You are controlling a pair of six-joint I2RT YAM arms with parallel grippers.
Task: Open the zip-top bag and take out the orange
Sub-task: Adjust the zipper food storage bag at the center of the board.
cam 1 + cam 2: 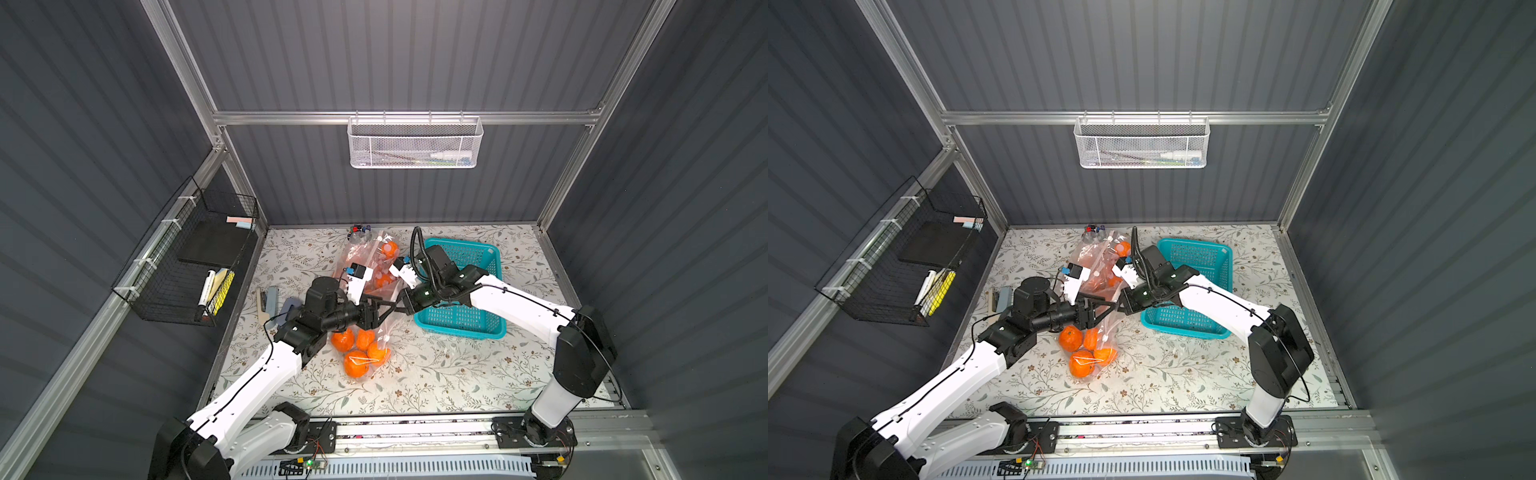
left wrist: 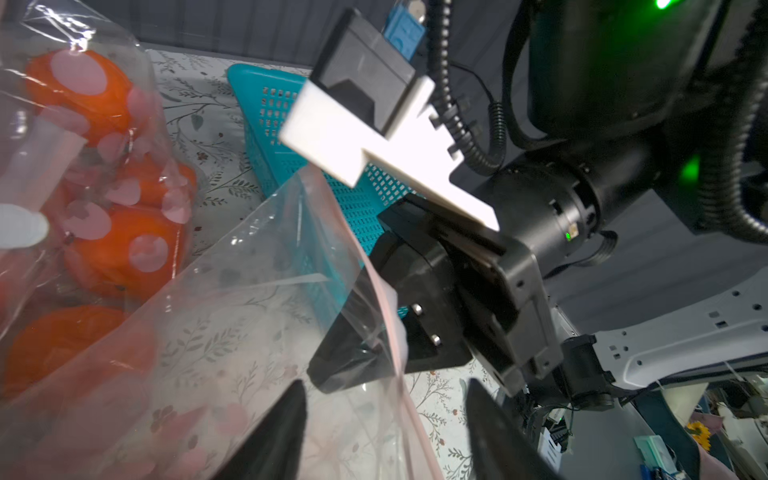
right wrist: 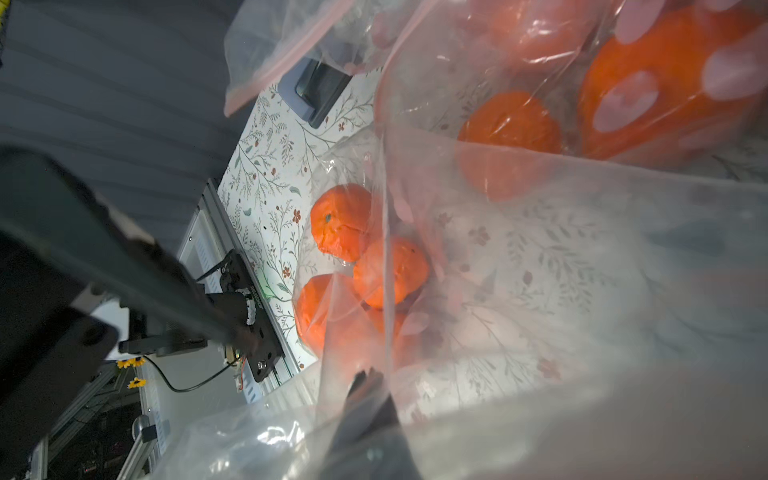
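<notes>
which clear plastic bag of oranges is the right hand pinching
The pink-spotted clear bag at the back: the shut right hand pinches its raised rim. The other clear bag lies nearer the front.

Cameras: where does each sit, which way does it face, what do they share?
Top views: overhead, looking down at table; left arm, right arm in both top views.
Left wrist: on left arm, facing right fingers pinching bag; left fingers apart.
Right wrist: on right arm, looking through bag at oranges; right fingers shut.
Shared: bag, oranges in all.
</notes>
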